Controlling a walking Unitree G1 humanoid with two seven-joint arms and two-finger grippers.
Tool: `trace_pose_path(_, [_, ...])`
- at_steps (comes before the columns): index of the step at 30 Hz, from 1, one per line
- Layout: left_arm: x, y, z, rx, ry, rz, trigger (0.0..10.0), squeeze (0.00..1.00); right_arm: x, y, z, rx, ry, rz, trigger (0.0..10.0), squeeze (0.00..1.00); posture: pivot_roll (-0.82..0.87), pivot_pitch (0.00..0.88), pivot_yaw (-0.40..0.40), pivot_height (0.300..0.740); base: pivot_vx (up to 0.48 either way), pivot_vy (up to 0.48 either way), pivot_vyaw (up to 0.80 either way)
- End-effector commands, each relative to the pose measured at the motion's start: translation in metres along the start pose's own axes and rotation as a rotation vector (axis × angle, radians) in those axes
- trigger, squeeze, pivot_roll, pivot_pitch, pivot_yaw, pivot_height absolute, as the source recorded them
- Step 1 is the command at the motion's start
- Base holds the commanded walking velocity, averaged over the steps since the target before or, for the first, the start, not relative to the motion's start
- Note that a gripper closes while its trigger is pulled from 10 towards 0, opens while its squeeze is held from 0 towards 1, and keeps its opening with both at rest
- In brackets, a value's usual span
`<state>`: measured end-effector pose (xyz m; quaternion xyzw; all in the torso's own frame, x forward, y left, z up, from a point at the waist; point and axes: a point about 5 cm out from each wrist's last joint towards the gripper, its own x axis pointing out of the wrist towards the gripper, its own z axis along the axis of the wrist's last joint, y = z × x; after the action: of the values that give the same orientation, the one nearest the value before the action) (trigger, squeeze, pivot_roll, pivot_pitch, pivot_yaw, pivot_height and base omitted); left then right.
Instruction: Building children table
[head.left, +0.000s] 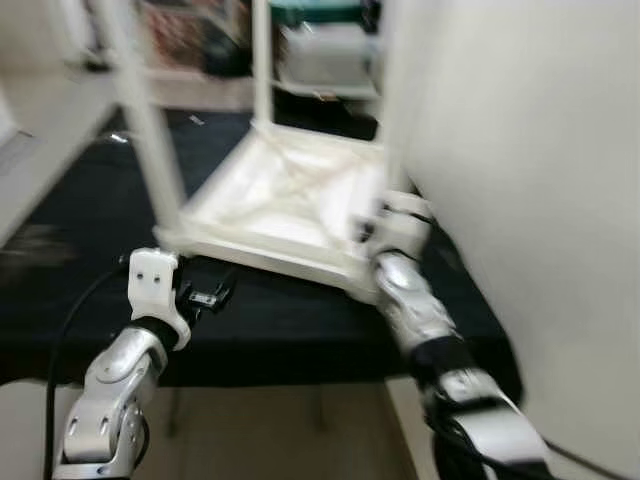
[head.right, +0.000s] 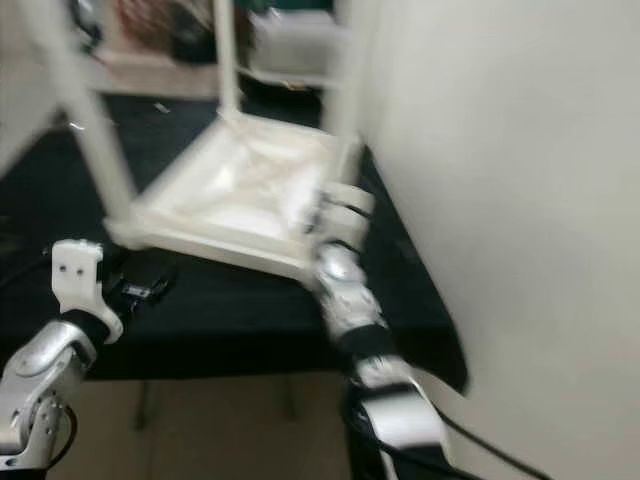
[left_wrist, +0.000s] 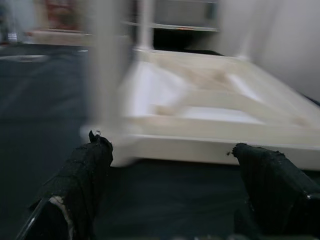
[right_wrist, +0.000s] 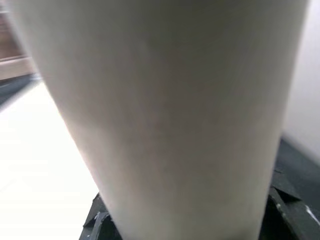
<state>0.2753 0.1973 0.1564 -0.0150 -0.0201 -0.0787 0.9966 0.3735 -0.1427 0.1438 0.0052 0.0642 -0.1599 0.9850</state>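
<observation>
A white children's table (head.left: 280, 210) lies upside down on a black-covered surface (head.left: 290, 330), its legs pointing up. Its near-left leg (head.left: 150, 130) and a far leg (head.left: 262, 60) are blurred. My right gripper (head.left: 385, 212) is at the near-right corner, shut around the near-right leg (right_wrist: 165, 115); black fingertips (right_wrist: 100, 222) show on both sides of the leg. My left gripper (left_wrist: 170, 170) hovers open just in front of the near-left corner, its fingers (left_wrist: 85, 175) wide apart and holding nothing. It also shows low on the left as the left gripper (head.left: 205, 295).
A white wall (head.left: 540, 200) stands close on the right. Shelves with boxes (head.left: 320, 50) are behind the table. A black cable (head.left: 70, 320) hangs by my left arm. The black surface's front edge is near my body, with pale floor (head.left: 280, 430) below.
</observation>
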Motion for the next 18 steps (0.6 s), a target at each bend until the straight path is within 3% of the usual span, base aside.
trace_pose_path(1, [0.003,-0.009,0.001,-0.003,0.003,-0.039,10.0,0.0,-0.011,0.01,-0.021,-0.078,0.094,0.09,10.0,0.0,0.12,0.0,-0.113,0.74,0.0,0.0,0.0])
trace_pose_path(4, [0.004,-0.008,0.001,-0.002,0.005,-0.043,10.0,0.0,-0.021,0.027,-0.008,-0.076,0.004,0.258,10.0,0.0,0.12,0.0,-0.114,0.74,0.0,0.0,0.0])
trace_pose_path(5, [0.004,-0.008,0.001,-0.004,0.006,-0.045,10.0,0.0,-0.027,0.04,0.007,-0.036,-0.082,0.383,10.0,1.0,0.12,0.0,-0.117,0.74,0.0,0.0,0.0])
trace_pose_path(9, [0.003,-0.008,0.002,-0.007,0.003,-0.04,10.0,0.0,-0.03,0.049,0.021,0.024,-0.132,0.498,10.0,1.0,0.13,0.0,-0.122,0.74,0.0,0.0,0.0])
trace_pose_path(10, [0.003,-0.008,0.002,-0.006,0.0,-0.035,10.0,0.0,-0.03,0.055,0.032,0.05,-0.175,0.579,10.0,0.6,0.13,0.0,-0.125,0.74,0.0,0.0,0.0])
trace_pose_path(13, [0.003,-0.007,0.002,-0.006,-0.002,-0.03,10.0,0.0,-0.03,0.06,0.043,0.068,-0.218,0.649,10.0,0.6,0.13,0.0,-0.125,0.74,0.0,0.0,0.0])
trace_pose_path(14, [0.003,-0.007,0.002,-0.006,-0.003,-0.029,10.0,0.0,-0.035,0.065,0.049,0.045,-0.234,0.829,10.0,0.0,0.13,0.0,-0.125,0.74,0.0,0.0,0.0])
trace_pose_path(16, [0.004,-0.007,0.002,-0.006,-0.002,-0.029,10.0,0.0,-0.049,0.07,0.052,-0.001,-0.245,1.129,10.0,0.0,0.13,0.0,-0.126,0.74,0.0,0.0,0.0])
trace_pose_path(18, [0.004,-0.007,0.002,-0.006,-0.002,-0.029,10.0,0.0,-0.053,0.07,0.052,-0.012,-0.246,1.198,10.0,0.0,0.13,0.0,-0.126,0.74,0.0,0.0,0.0])
